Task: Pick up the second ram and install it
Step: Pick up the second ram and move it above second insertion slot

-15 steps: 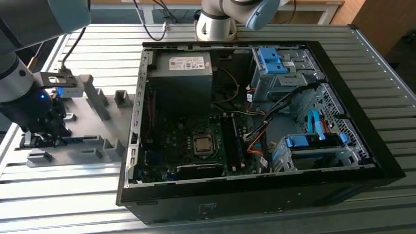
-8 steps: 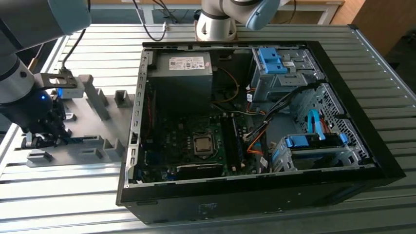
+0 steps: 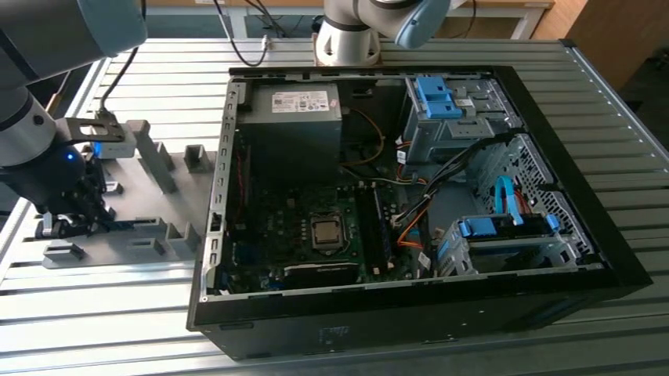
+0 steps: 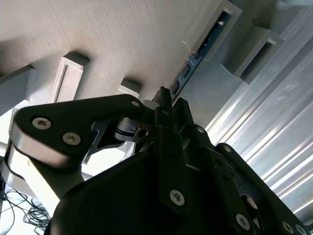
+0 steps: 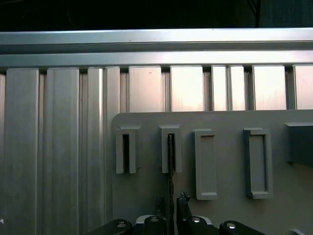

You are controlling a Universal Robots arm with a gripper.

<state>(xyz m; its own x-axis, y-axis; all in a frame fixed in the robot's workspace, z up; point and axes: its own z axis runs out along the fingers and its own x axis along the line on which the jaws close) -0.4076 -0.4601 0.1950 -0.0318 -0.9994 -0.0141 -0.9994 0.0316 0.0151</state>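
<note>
Bench: slatted aluminium table [image 3: 105, 313], long ribs running from the exterior view's left to its right. Same grooved metal in the first wrist view [image 5: 58, 147], with a raised rail along one edge. Bright lighting; pale glare along the slats, strongest toward the exterior view's left. Beyond the far edge: light wooden desk [image 3: 502, 9], black cables [image 3: 246, 39] hanging in front of it. Far right corner: brown wooden panel [image 3: 616, 35], dark floor [image 3: 653, 102] beside the table edge.
</note>
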